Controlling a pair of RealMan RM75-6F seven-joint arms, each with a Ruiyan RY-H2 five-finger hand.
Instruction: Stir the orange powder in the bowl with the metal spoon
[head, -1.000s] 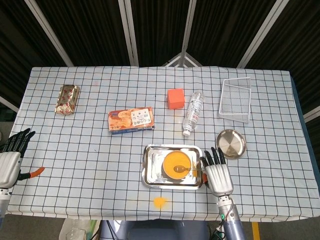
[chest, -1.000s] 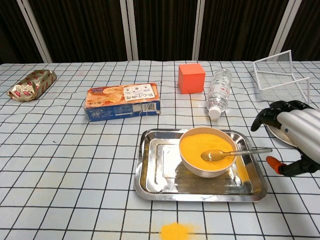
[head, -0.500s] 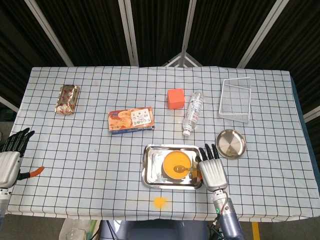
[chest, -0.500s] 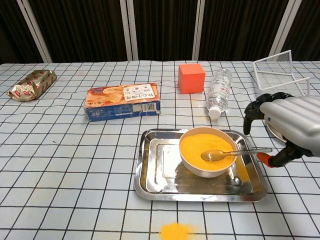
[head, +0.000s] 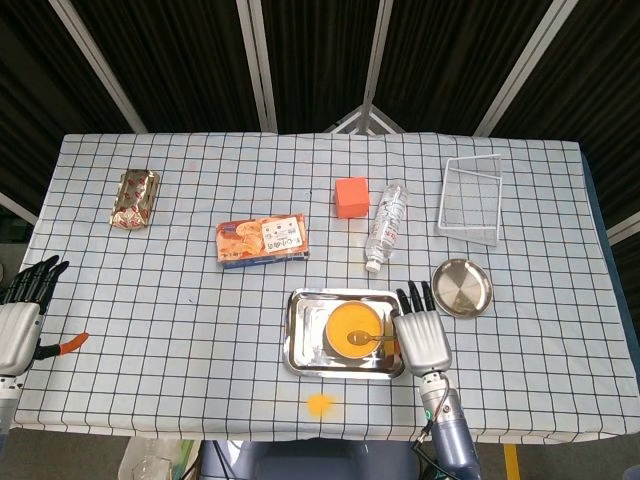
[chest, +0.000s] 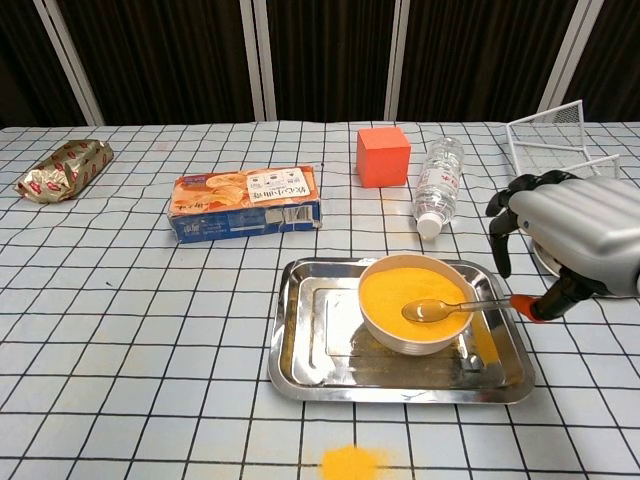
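Over the last second my right hand (chest: 575, 235) had moved in from beside the tray toward the spoon's handle, sliding left and a little up; in the head view it stayed below the round dish, beside the bowl. It hung at the tray's right edge, back of the hand turned up and outward, dark fingers (chest: 503, 232) curled downward over the handle's end. The orange-tipped thumb (chest: 540, 303) reached in low and sat right at the tip of the handle; whether it touched I could not tell. Nothing was in its grasp, and the fingers stood apart.

The spoon (chest: 452, 307) had not moved: its bowl lay in the orange powder (chest: 410, 290), its handle resting over the rim and pointing right toward my thumb. The bowl (chest: 392, 337) stood in the right half of the metal tray (chest: 315, 350), near the table's front edge.

My left hand (head: 20, 325) kept its place at the far left edge of the table, fingers extended and apart, holding nothing.

A small heap of spilled powder (chest: 352, 463) lay on the cloth in front of the tray. The round dish (head: 462, 288) sat just beyond my right hand.
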